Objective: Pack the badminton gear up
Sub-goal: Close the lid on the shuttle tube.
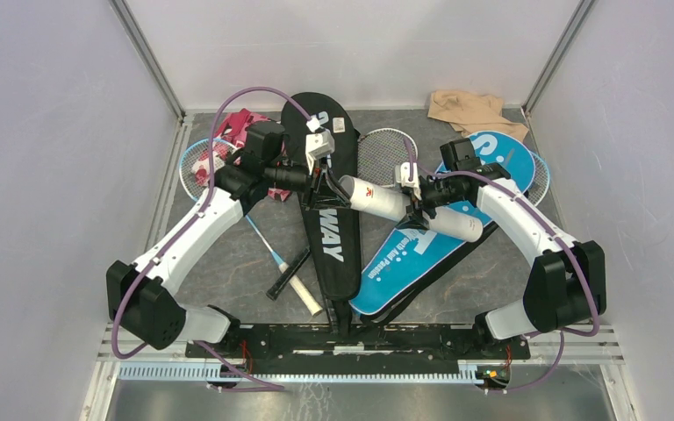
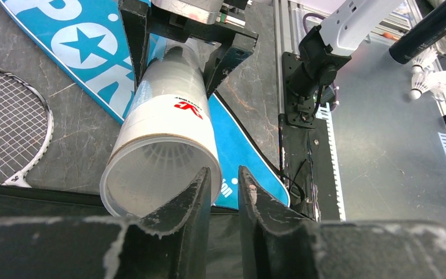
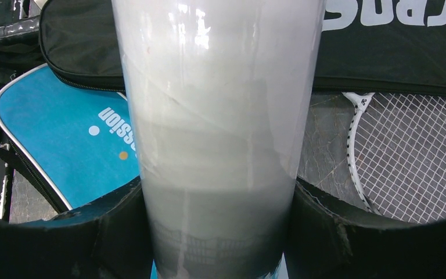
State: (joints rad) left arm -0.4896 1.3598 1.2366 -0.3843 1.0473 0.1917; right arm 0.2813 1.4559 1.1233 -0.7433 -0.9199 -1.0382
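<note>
My right gripper (image 1: 417, 210) (image 3: 218, 192) is shut on the white tube (image 1: 386, 202) (image 3: 218, 116) and holds it lying across above the covers. My left gripper (image 1: 332, 186) (image 2: 225, 171) is at the tube's capped left end (image 2: 162, 168), its jaws a narrow gap apart with nothing between them. The black "CROSSWAY" cover (image 1: 338, 250) and the blue "SPORT" cover (image 1: 404, 263) lie below. One racket head (image 1: 386, 153) lies between the covers. Another racket (image 1: 197, 167) lies at the left. Two white shuttlecocks (image 2: 438, 81) show at the far right of the left wrist view.
A pink camouflage cloth (image 1: 233, 127) lies under the left arm at the back left. A beige cloth (image 1: 474, 110) lies at the back right. Two racket handles (image 1: 290, 276) cross in front of the left arm. Walls close in on three sides.
</note>
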